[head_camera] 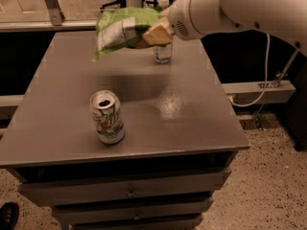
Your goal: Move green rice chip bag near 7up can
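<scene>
The green rice chip bag (123, 28) is held in the air above the far middle of the grey tabletop (192, 123), its white label panel facing the camera. My gripper (152, 34) is shut on the bag's right end, with the white arm coming in from the upper right. The 7up can (107, 117) stands upright with its tab open near the table's front left, well below and in front of the bag.
A clear plastic bottle with a white cap (163, 51) stands at the back of the table, partly behind the gripper. Drawers (129, 193) front the cabinet below. A cable (256, 92) hangs at the right. A dark shoe (7, 215) shows at bottom left.
</scene>
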Motion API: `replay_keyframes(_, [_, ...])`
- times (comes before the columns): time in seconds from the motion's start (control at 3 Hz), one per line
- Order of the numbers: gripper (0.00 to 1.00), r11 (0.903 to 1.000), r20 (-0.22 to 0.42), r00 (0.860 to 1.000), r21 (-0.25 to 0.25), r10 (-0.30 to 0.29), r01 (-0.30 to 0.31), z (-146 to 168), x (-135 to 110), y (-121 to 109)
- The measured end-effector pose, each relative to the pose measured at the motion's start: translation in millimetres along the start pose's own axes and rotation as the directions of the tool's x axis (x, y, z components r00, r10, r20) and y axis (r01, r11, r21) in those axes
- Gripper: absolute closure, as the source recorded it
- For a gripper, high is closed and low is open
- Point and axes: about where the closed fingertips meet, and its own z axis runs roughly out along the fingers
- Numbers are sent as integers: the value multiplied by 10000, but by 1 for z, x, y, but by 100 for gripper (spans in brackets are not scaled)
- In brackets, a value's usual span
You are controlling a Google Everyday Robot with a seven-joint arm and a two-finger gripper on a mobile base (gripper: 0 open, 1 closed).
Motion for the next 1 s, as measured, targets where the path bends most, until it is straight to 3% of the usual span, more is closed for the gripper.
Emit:
replay_keyframes(0.33, [100, 9935, -744, 9952, 988, 644, -569, -54, 46, -20])
replay_keyframes(0.67, [100, 9767, -1567, 9787, 1888, 1325, -1020, -92, 88, -23])
replay_keyframes(1.0, [100, 9633, -2203, 9583, 2353, 1820, -1289, -109, 126, -20])
